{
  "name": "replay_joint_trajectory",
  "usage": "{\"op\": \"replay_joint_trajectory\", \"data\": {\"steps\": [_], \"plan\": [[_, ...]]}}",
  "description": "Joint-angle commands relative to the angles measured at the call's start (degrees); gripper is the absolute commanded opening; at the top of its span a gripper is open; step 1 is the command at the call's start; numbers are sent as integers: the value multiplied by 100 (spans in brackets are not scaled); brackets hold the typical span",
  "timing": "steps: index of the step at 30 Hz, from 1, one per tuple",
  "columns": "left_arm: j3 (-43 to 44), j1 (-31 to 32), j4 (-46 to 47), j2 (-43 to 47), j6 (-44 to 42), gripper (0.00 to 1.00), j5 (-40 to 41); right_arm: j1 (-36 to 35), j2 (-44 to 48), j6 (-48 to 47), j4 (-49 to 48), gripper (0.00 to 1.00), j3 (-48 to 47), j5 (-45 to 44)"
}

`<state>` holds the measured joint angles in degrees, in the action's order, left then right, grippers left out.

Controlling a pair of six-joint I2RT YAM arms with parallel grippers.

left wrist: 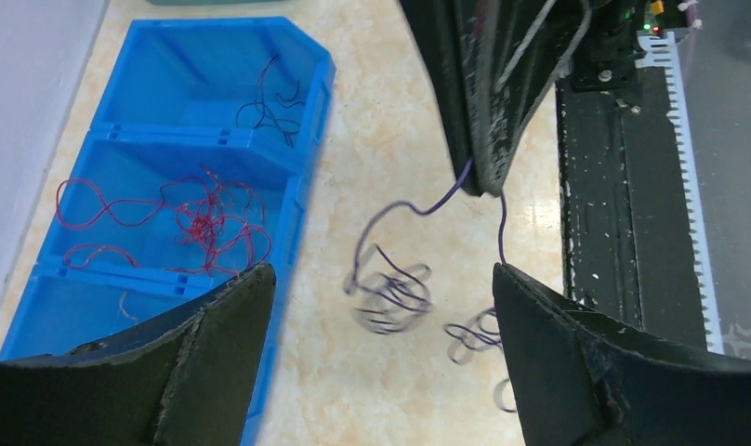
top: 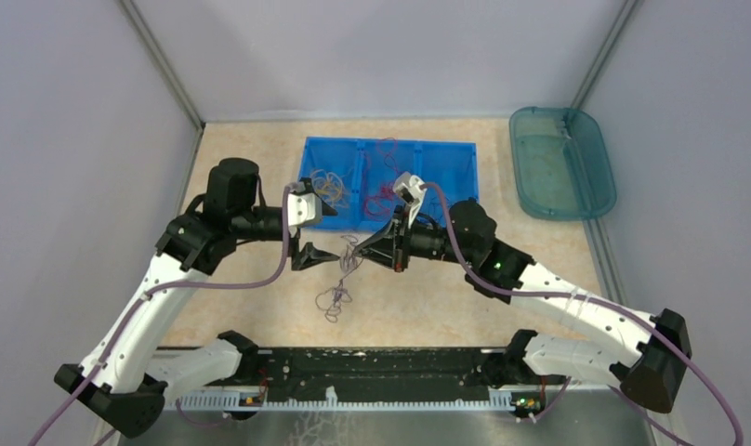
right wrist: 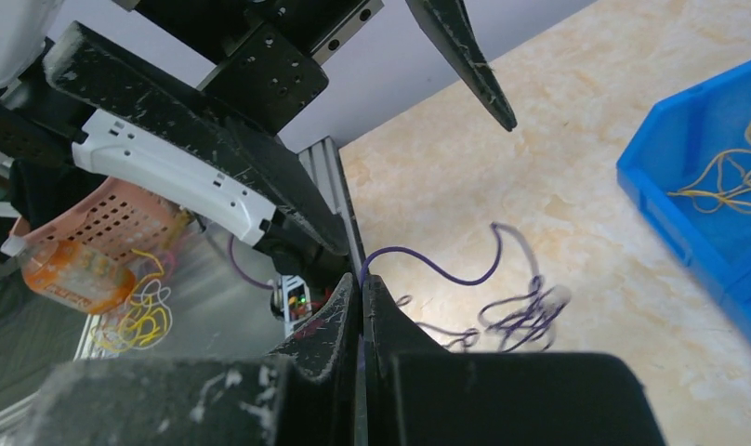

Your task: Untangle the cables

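Right tool (right wrist: 361, 279) clenched on one purple strand (right wrist: 418, 260), I hold it up with the purple cables (left wrist: 390, 297) hanging tangled in the air below. Left tool (left wrist: 381, 274) hangs released nearby; next, I judge, it must pin the clump.

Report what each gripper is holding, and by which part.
The right gripper pinches a purple cable by a single strand, above its tangled loops. The left gripper is open and holds nothing.
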<state>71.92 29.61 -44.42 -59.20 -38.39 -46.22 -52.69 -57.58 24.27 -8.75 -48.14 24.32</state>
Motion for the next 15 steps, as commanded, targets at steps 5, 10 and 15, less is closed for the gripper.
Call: {"op": "replay_joint_trajectory", "data": {"steps": [5,10,15], "plan": [[-550,505,378,318,-154,83,-481,-42,-310,248,-697,0,-380,689],[-755,893,439,375,-6,79,-292,-44,-389,406,-892,0,-352,901],[-775,1030,625,304,-36,67,80,-41,-411,551,-1081,0,-263,1083]]}}
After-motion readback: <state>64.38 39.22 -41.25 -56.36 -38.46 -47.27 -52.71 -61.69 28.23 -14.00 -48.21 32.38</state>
